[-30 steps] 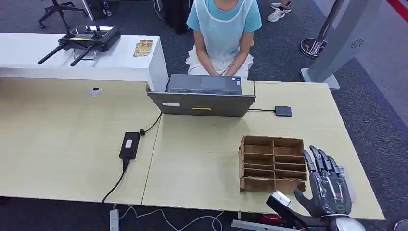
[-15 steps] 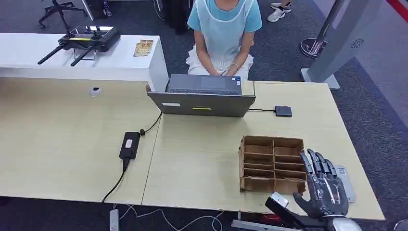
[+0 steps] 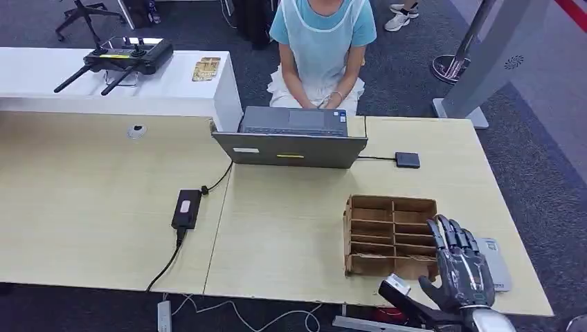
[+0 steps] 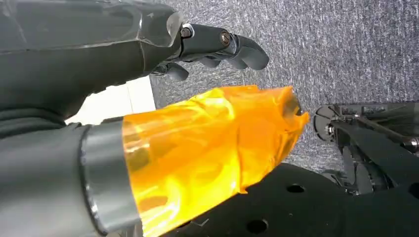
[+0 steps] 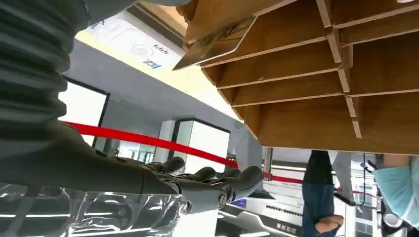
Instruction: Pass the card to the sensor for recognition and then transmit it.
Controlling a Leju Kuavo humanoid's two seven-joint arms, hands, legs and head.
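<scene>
Right hand (image 3: 462,271) at the wooden rack (image 3: 392,235), fingers spread, holding nothing.
You have 1 card (image 5: 216,45) sticking out of a rack slot; the left hand (image 4: 217,47) hangs open and empty.

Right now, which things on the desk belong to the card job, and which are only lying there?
For the job:
card, in a slot of the wooden box
small black pad, wired to the laptop, probably the sensor
right hand, empty, beside the box

Lying about:
laptop
power adapter
remote controller
grey device
</scene>
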